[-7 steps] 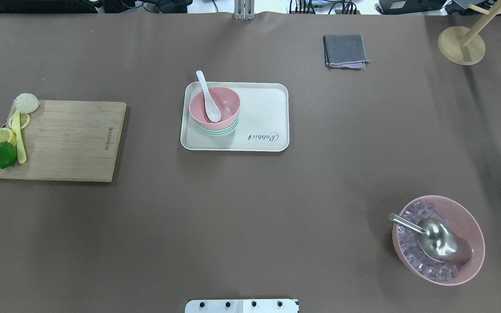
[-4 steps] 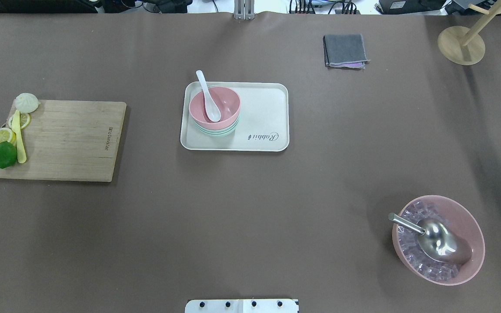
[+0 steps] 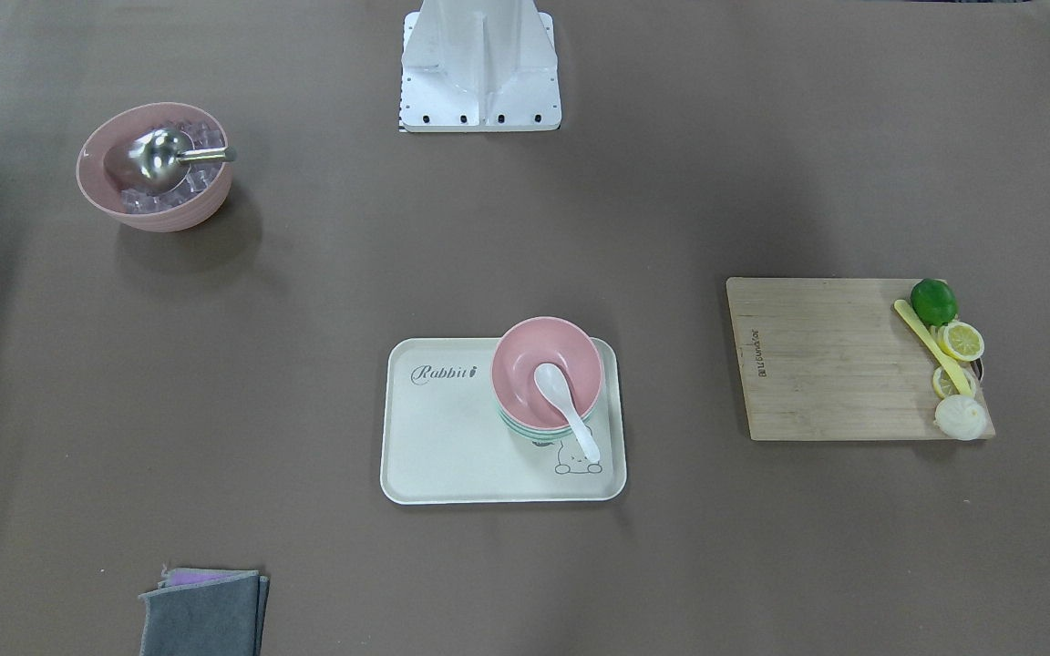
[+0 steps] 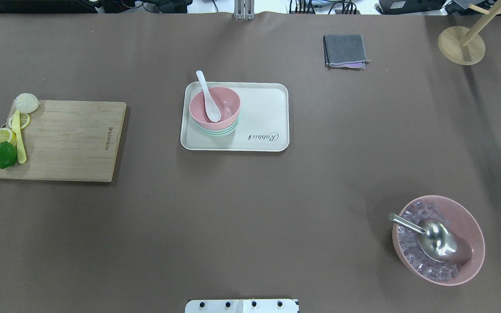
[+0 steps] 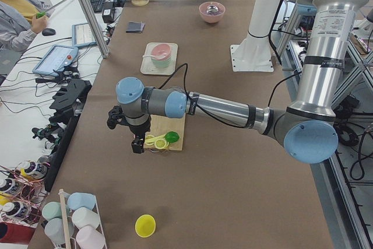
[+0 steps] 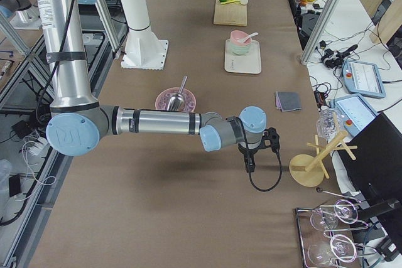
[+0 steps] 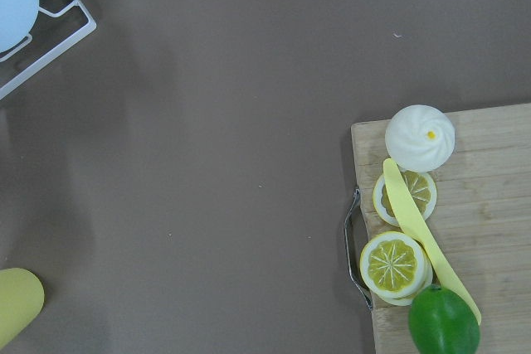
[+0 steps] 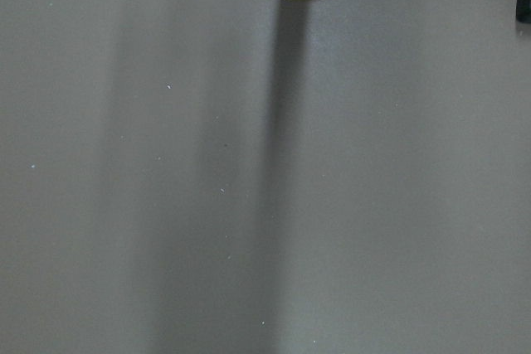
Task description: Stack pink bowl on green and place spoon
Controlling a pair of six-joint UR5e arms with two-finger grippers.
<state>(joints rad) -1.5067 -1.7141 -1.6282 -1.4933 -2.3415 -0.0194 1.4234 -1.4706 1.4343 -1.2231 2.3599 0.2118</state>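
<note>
The pink bowl (image 4: 215,108) sits nested in the green bowl (image 4: 216,131) at one end of a cream tray (image 4: 263,108) in the middle of the table. The white spoon (image 4: 209,98) lies in the pink bowl, with its scoop end on the bottom and its handle leaning over the far rim. Well apart, near the robot's right, a large bowl (image 4: 468,219), also pink, holds clear ice cubes (image 4: 411,256) and a metal scoop (image 4: 439,241). On the robot's left, a cutting board (image 4: 68,139) carries a lime (image 4: 4,154), lemon slices (image 4: 2,136), a yellow knife (image 4: 19,139) and a bun (image 4: 26,102) along its outer edge. A folded grey cloth (image 4: 345,50) and a wooden stand (image 4: 461,45) lie at the far side of the brown table (image 4: 250,208). The left gripper (image 5: 137,146) hangs by the board's outer end and the right gripper (image 6: 249,165) near the stand. I cannot tell how far open either one is, but both hold nothing.
</note>
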